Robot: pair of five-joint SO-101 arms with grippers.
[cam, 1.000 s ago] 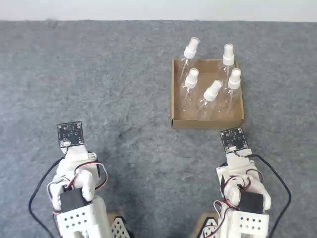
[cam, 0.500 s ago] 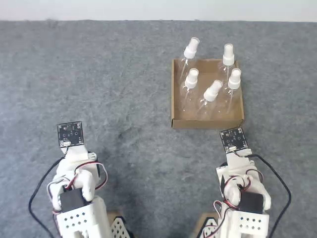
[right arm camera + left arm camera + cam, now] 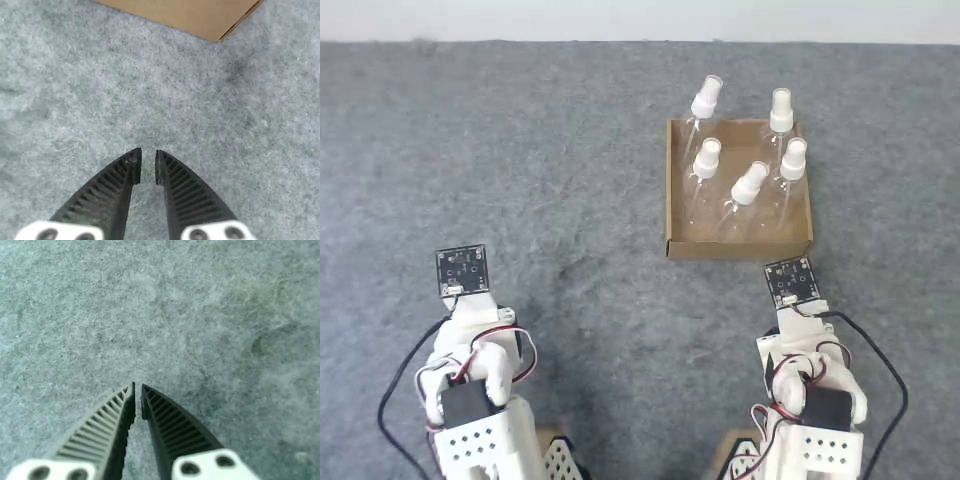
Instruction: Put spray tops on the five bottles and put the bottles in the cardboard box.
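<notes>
Several clear bottles [image 3: 704,172] with white spray tops [image 3: 750,183] stand inside the open cardboard box [image 3: 738,247] at the back right of the grey mat. My left gripper [image 3: 138,386] hangs shut over bare mat with nothing between its black ribbed fingers. My right gripper [image 3: 148,152] is also shut and holds nothing, a short way in front of the box's near wall [image 3: 185,15]. In the high view the left arm [image 3: 470,370] sits folded at the front left and the right arm [image 3: 805,375] at the front right, just below the box.
Grey felt mat [image 3: 520,160] covers the table. A pale strip [image 3: 620,20] runs along its far edge. Cables loop around both arm bases at the front.
</notes>
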